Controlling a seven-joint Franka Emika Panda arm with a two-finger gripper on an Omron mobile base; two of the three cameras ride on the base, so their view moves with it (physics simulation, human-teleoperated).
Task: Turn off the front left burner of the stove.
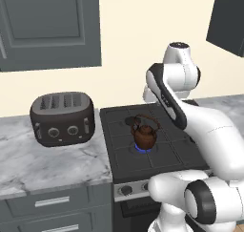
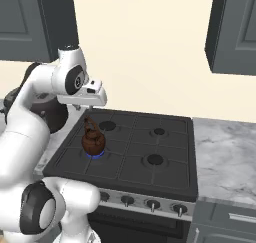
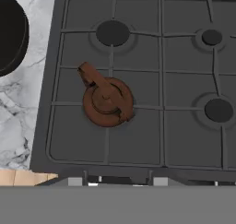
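Left base view: front left burner (image 1: 144, 150) was lit blue under the kettle (image 1: 144, 133), 7 o'clock on the stove (image 1: 157, 152); knobs (image 1: 126, 190) below.
Right base view: gripper (image 2: 95, 99) hung above, at the kettle's 12.
Hand view: fingers apart, nothing held. Descend to the leftmost knob, avoid the kettle.

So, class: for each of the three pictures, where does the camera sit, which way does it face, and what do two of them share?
Left base view: behind the arm's left, facing forward and down at the stove and toaster; white arm at lower right.
Right base view: behind its right, same stove; arm at lower left.
Hand view: above the stove, looking straight down.
Shared: the brown kettle on the front left burner, blue flame beneath it.
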